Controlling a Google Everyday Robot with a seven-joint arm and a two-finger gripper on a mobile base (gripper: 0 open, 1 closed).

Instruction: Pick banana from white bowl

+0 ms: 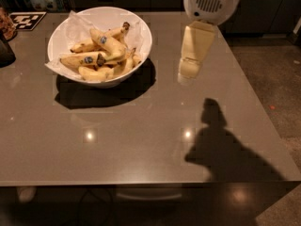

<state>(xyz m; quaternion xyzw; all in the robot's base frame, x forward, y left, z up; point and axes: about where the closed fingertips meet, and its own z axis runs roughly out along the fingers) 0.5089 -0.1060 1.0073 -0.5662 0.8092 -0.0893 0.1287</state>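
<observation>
Arm pose: rounded white wrist housing with a vent grille (211,1) enters at the top edge, right of centre, its upper part cut off by the frame. The pale cream gripper (188,70) hangs from it, pointing down and slightly left, above the glossy grey-brown tabletop (141,145). It holds nothing. It reads as one solid slab from this angle, so how far open it is: cannot tell.

Gripper position: upper middle of the frame, just right of the large round glossy white bowl (145,37), apart from it, tip level with the bowl's lower wall. The arm's dark shadow (221,149) falls on the table at lower right.

Task object: several yellow bananas with brown spots and small blue stickers (101,55) lie piled inside the bowl, upper left of the frame, on crinkled white paper (75,27). Exact count unclear; the lower ones are covered by those on top.

Cut off or unclear: black-and-white patterned tag (27,19) at far upper left; a dark rounded object (5,51) at the left edge, mostly out of frame, unidentified.
</observation>
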